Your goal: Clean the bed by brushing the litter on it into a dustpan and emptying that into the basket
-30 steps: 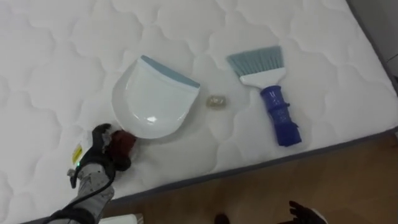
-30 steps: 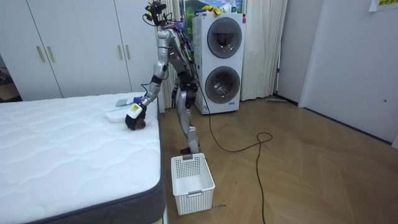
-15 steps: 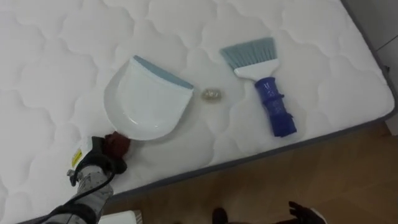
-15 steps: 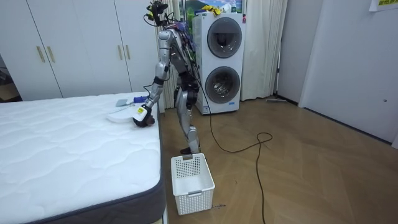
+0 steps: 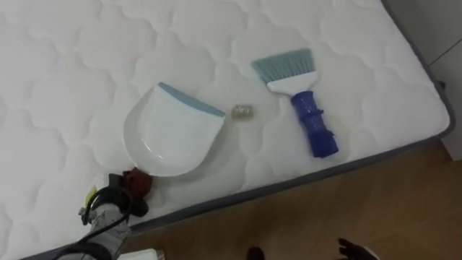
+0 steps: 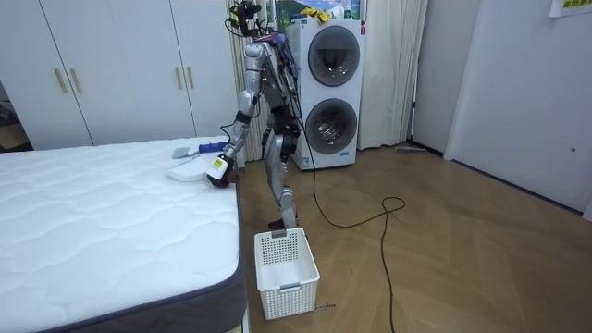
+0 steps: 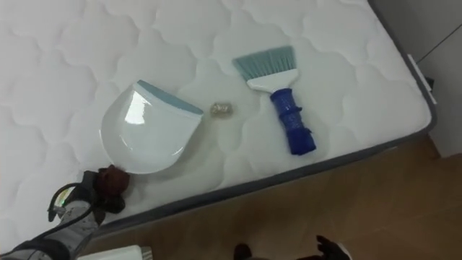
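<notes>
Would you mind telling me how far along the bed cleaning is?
Done: nothing swept yet; the dustpan is bare. In hand: the left hand grips the dustpan's dark red handle near the mattress edge. Left: the small scrap lies just off the pan's lip, the blue brush lies untouched beside it, and the right hand hangs low off the bed.

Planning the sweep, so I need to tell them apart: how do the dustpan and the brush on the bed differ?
The dustpan is white, broad and rounded; the brush is narrow, with a dark blue handle. The left hand grips the dustpan's dark red handle; the brush lies untouched. Both lie flat on the mattress, either side of a small scrap.
</notes>
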Controlling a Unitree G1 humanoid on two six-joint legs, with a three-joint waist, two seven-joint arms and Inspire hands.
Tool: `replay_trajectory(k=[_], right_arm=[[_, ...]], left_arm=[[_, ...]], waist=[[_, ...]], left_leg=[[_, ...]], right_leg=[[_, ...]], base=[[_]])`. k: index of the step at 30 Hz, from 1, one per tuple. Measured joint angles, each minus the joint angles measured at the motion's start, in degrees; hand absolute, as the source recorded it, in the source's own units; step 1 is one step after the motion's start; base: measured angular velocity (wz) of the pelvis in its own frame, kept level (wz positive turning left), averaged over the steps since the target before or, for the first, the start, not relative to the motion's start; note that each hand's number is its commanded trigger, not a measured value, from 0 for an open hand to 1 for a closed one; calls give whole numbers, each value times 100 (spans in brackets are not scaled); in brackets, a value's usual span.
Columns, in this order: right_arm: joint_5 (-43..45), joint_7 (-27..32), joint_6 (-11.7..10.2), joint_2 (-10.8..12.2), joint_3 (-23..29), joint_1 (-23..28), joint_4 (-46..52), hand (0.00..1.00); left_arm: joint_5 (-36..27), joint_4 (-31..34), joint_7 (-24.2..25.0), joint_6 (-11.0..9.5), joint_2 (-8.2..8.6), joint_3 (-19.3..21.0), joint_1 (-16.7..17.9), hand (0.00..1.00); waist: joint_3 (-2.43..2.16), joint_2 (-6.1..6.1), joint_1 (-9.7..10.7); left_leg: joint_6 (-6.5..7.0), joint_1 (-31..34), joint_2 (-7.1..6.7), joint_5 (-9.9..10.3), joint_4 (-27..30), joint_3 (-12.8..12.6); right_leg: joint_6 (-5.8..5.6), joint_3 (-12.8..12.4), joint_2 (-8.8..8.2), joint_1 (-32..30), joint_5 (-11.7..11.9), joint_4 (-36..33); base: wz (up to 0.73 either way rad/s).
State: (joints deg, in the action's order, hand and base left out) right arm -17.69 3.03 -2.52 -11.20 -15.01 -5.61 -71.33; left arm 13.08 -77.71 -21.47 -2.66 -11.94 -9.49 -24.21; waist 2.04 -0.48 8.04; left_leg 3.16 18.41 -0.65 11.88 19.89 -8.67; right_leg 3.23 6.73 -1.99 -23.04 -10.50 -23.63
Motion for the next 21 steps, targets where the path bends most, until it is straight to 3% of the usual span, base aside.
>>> replay_trajectory(k=[5,12,16,21], right_arm=[[-828,49,-126,-15,89,-59,32,0],[-1932,389,-237,-151,926,-422,26,0],[-2027,635,-331,-224,1129,-813,119,0],[-1979,1148,-449,-511,1145,-1034,595,0]], left_arm=[[69,12,-42,-157,-115,-96,3,100],[513,503,-276,-267,-422,-143,84,100],[788,637,-497,-420,-492,-261,123,100],[962,649,-545,-450,-493,-658,213,100]], waist=[[9,17,-42],[56,109,-72],[68,130,-119],[66,124,-279]], left_leg=[[2,198,-6,1,112,-55],[49,522,-9,30,501,-77],[54,605,-10,33,482,-158],[55,658,-4,34,518,-196]], right_leg=[[1,-30,-32,-233,-3,-115],[10,-26,-90,-522,-28,-446],[25,-58,-107,-682,-11,-545],[41,-116,-95,-785,2,-639]], base=[[-3],[4],[-4],[-3]])
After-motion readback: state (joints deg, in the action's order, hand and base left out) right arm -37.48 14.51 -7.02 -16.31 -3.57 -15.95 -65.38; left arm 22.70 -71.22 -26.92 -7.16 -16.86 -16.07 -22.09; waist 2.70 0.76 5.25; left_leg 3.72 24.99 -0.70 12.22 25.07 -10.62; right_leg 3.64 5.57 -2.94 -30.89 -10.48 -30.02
